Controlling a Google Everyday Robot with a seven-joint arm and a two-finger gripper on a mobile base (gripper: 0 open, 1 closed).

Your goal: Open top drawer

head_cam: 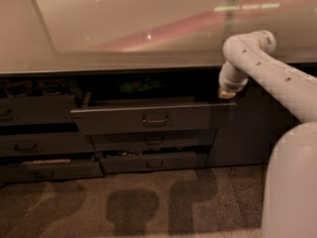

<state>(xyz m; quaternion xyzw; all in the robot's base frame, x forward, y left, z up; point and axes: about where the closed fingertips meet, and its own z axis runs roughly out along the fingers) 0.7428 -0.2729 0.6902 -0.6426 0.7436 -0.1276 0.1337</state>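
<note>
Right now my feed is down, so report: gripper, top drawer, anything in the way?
Status: gripper at right end of top drawer, under counter edge. Drawer stands pulled out, handle free. No obstacle seen in front.

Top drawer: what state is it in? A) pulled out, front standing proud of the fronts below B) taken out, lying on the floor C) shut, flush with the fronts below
A: the top drawer stands forward of the lower drawer fronts, with a dark gap open behind its front; the gripper is at its right end.
</note>
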